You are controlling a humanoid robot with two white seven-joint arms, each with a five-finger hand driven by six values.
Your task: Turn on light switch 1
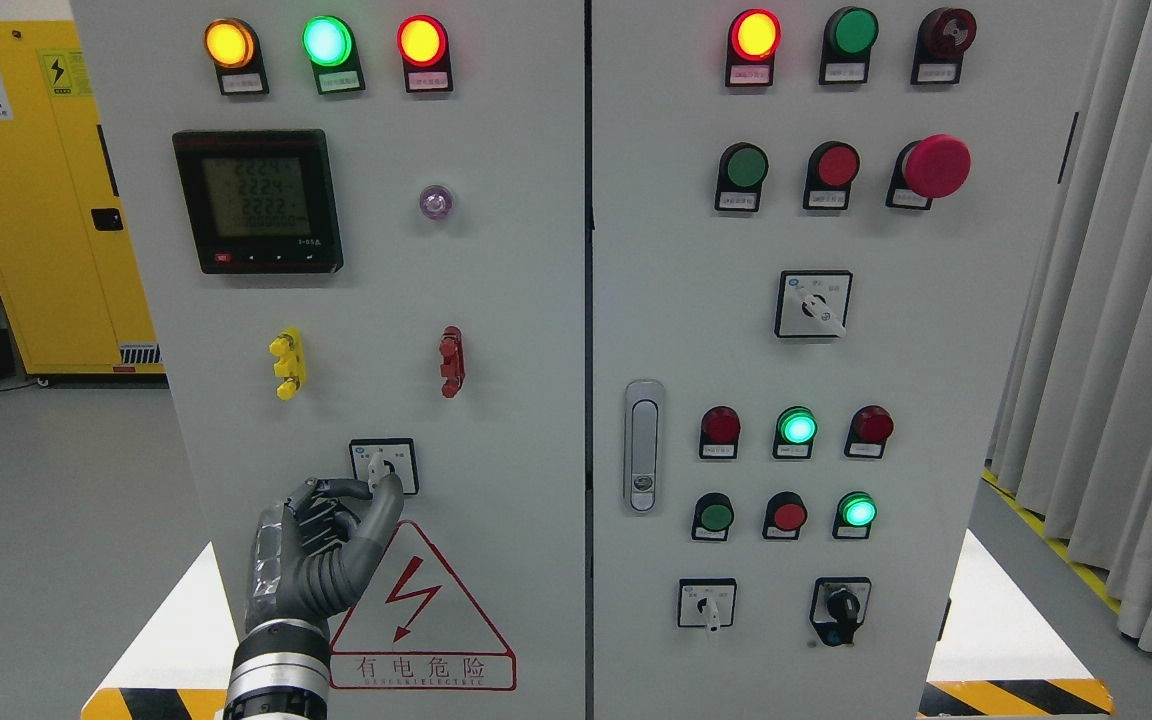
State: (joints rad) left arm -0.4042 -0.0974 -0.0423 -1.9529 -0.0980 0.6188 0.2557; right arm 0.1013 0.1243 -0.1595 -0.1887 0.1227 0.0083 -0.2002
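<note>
The left hand (321, 545) is nearest, its arm rising from the bottom edge left of the middle, wrist cuff at the lower margin. Its dark fingers are curled in. The thumb (381, 510) stretches up and to the right, its tip touching the white knob of the switch (383, 466). The index finger (341, 487) lies across from the left, its tip just beside the knob's other side. So thumb and finger close on the knob in a pinch, though how firm the grip is cannot be told. The other fingers fold below, apart from the switch.

The switch sits low on the left door (356, 300) of a grey cabinet, in a square black-rimmed plate, straight above a red warning triangle (421, 610) with a lightning bolt. Above the switch are a yellow handle (288, 363) and a red handle (451, 361), then a black meter (258, 200) with a lit display and a small violet lamp (435, 201). Along the top, three lamps glow: amber (229, 43), green (326, 41) and red (422, 41).

The right door (936, 330) carries lamps, push buttons, a red mushroom button (936, 165), three more rotary switches and a latch (643, 445) near the seam. A yellow locker (26, 200) stands at the far left, grey curtains (1126, 350) at the right.
</note>
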